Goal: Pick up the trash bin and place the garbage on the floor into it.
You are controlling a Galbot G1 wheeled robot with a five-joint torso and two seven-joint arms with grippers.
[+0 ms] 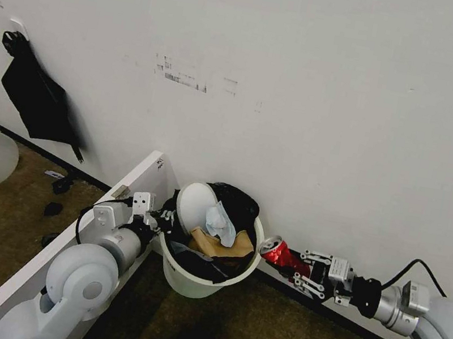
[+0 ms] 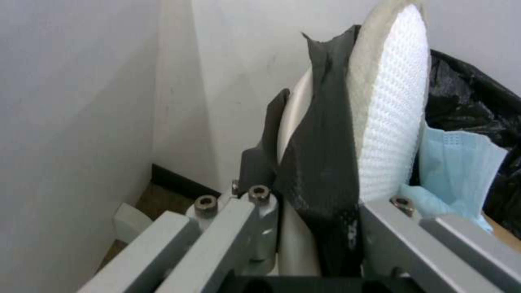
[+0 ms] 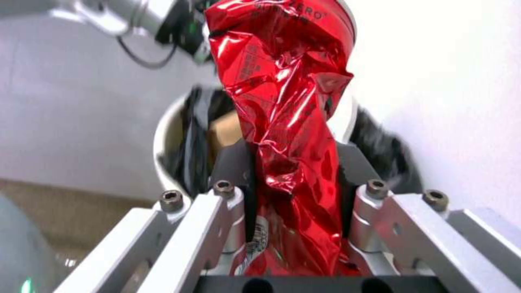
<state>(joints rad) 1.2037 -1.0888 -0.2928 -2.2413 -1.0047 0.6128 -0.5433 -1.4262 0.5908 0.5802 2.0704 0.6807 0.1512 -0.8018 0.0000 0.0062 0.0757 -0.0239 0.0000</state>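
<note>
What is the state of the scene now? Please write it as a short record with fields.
left hand: shut on the rim of the trash bin, holding it off the floor
right hand: shut on the crushed red can, just beside the bin's rim
inside bin: white slipper, blue face mask, tan paper, black bag liner
behind: white wall

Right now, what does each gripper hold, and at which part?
The left gripper clamps the trash bin at its bag-lined rim. The right gripper pinches the crushed red can around its lower body.
</note>
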